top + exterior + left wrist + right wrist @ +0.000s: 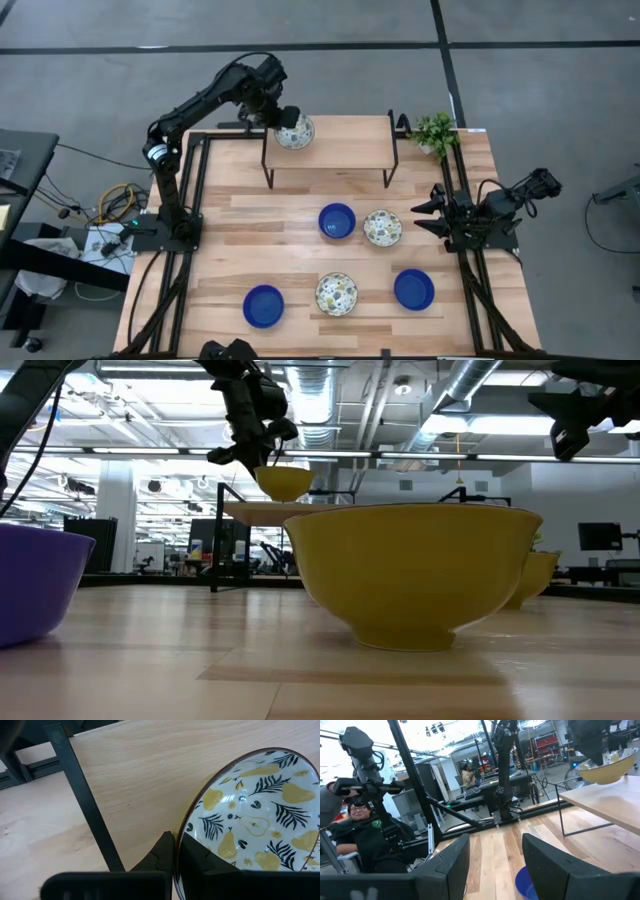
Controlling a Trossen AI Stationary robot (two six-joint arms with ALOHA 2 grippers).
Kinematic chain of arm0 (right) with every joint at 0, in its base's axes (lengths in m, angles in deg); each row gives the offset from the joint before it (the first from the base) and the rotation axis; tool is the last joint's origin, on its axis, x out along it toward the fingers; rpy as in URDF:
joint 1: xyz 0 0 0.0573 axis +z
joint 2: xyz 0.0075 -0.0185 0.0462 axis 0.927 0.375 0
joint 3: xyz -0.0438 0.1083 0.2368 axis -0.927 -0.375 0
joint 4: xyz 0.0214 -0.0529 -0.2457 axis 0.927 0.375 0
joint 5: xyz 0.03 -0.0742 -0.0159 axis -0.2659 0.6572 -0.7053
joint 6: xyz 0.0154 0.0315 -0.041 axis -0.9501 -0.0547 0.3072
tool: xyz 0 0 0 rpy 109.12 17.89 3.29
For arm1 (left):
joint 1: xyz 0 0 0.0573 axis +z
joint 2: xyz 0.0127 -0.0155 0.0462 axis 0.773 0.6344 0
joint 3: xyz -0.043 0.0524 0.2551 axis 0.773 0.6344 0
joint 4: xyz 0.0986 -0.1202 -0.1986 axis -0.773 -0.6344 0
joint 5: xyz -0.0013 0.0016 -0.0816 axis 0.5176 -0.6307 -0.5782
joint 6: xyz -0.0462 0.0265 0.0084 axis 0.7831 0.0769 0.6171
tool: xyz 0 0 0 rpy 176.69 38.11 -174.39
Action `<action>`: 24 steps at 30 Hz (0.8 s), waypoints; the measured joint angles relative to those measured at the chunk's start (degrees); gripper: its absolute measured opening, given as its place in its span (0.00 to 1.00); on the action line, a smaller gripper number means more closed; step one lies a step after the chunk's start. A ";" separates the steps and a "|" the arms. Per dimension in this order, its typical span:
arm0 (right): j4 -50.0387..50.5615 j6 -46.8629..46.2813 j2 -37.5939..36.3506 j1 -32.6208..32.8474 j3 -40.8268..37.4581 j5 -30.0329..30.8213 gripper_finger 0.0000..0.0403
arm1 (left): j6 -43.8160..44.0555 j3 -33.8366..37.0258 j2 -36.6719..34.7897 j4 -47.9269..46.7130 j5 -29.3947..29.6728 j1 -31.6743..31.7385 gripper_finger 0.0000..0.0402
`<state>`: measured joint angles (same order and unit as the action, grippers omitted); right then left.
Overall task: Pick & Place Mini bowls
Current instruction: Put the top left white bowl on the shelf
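A white mini bowl with yellow pears and dark leaves [296,132] hangs over the left end of a raised wooden shelf [345,145] at the table's far side, with my left gripper [176,840] shut on it. On the table below are three blue mini bowls [337,221], [263,306], [413,289] and two patterned ones [382,227], [337,294], each resting on its foot. At the table's right edge my right gripper [422,218] waits open and level with nothing between its fingers. My left gripper pinches the bowl's rim [178,865] on its far-left side, one finger [200,862] inside the bowl and the other [161,857] outside. The fingers slant down from above and from the far left. The bowl [283,482] is tilted, just over the shelf top.
The shelf stands on thin black legs [267,165], [392,160], one of them close to my left gripper [85,800]. A small green potted plant [434,131] sits at the far right corner. Black frame rails run along both table sides. A person sits beyond the left side [365,835].
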<state>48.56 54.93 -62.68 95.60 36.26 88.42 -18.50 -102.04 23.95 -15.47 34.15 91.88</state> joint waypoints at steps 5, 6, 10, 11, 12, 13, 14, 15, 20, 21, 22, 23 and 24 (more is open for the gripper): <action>0.02 0.00 0.00 0.01 0.00 0.00 0.42 | -0.09 3.36 -0.02 0.18 0.01 -0.05 0.02; -0.01 0.00 0.00 0.01 0.00 0.00 0.42 | -0.07 3.65 -0.02 0.43 -0.28 -0.04 0.02; -0.01 0.00 0.00 0.01 0.00 0.00 0.42 | -0.17 3.73 -0.02 2.44 -0.02 -0.05 0.02; -0.01 0.00 0.00 0.01 0.00 0.00 0.42 | -0.17 3.73 -0.02 3.09 -0.10 -0.05 0.02; -0.01 0.00 0.00 0.01 0.00 0.00 0.42 | -0.17 3.73 -0.02 3.18 -0.38 -0.05 0.02; -0.01 0.00 0.00 0.00 0.00 0.00 0.42 | -0.20 3.73 -0.02 2.98 -0.61 -0.05 0.02; -0.01 0.00 0.00 0.01 0.00 -0.01 0.42 | -0.20 3.73 -0.02 2.97 -0.61 -0.05 0.02; -0.01 0.00 0.00 0.01 0.00 -0.01 0.42 | -0.21 3.73 -0.02 3.13 -0.61 -0.05 0.03; -0.01 0.00 0.00 -0.01 0.00 0.00 0.42 | -0.28 3.73 -0.02 3.15 -0.61 0.00 0.03; -0.01 0.00 0.00 0.00 0.00 -0.02 0.42 | -0.57 3.73 -0.02 3.20 -0.54 0.00 0.03; -0.01 0.00 0.00 0.00 0.00 -0.02 0.42 | -1.10 3.73 -0.02 3.38 -0.40 0.00 0.03; -0.01 0.00 0.00 -0.02 0.00 -0.02 0.42 | -1.58 3.73 -0.02 3.61 -0.31 0.00 0.04; -0.01 0.00 0.00 0.01 0.00 0.00 0.42 | -1.80 3.73 -0.02 3.77 -0.29 0.00 0.06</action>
<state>48.56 54.93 -62.68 95.61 36.26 88.41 -20.30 -98.31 23.93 -11.70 33.86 91.88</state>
